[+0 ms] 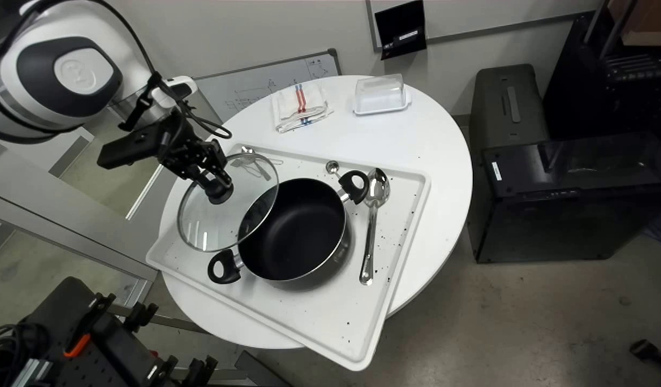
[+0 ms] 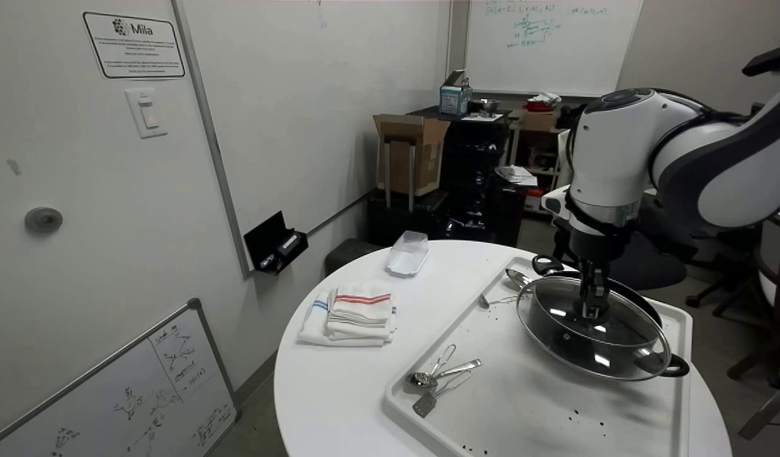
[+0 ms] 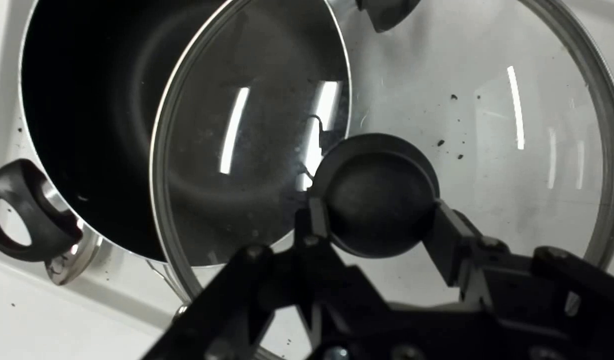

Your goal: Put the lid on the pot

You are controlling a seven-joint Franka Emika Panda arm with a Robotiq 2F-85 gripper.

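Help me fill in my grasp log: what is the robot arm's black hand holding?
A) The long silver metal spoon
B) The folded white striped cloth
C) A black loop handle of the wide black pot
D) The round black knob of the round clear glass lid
D: in the wrist view, the hand has its black fingers against opposite sides of the round black knob on the round clear glass lid.
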